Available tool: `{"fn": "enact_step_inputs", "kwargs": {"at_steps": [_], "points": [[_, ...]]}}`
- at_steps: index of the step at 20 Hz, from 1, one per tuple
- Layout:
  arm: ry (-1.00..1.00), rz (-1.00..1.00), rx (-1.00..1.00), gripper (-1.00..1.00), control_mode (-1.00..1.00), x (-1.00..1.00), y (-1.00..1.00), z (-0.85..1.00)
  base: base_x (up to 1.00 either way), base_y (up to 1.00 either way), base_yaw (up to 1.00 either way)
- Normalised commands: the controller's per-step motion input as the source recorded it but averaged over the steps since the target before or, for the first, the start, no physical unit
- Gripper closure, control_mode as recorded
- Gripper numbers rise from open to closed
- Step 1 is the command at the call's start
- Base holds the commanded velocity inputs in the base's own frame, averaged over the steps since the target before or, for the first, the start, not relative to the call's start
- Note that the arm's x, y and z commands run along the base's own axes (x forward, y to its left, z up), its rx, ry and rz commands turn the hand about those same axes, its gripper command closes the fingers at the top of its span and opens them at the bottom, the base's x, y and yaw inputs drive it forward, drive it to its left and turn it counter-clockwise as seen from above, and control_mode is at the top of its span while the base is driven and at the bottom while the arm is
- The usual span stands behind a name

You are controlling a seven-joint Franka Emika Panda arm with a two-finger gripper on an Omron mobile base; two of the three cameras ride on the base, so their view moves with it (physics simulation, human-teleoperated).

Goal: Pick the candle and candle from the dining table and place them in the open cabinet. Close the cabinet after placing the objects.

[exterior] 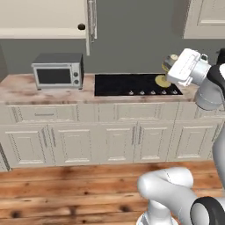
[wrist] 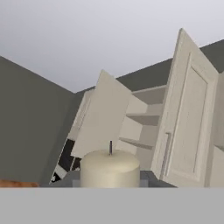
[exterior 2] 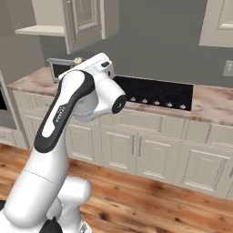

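With its gripper (exterior: 166, 67) pinching the stubby candle (wrist: 110, 167), the arm is mid-carry; next it must reach the open cabinet's shelf (wrist: 136, 143).

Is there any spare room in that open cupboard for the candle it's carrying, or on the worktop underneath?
The cabinet shows bare cream shelves between its two open doors. Only a small dark knob-like thing sits on the bottom shelf. On the counter, bare stone lies left of the microwave. The stovetop takes up the middle. The gripper holds the candle.
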Motion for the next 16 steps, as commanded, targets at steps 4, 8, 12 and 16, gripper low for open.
{"fn": "enact_step_inputs", "kwargs": {"at_steps": [4,8,12,16], "points": [[0.0,0.0,0.0,1.0,1.0,0.0,0.0,0.0,0.53,0.86,0.03],[0.0,0.0,0.0,1.0,1.0,0.0,0.0,0.0,-0.19,1.0,-0.02],[0.0,0.0,0.0,1.0,1.0,0.0,0.0,0.0,-0.01,1.0,-0.06],[0.0,0.0,0.0,1.0,1.0,0.0,0.0,0.0,0.0,1.0,-0.14]]}}
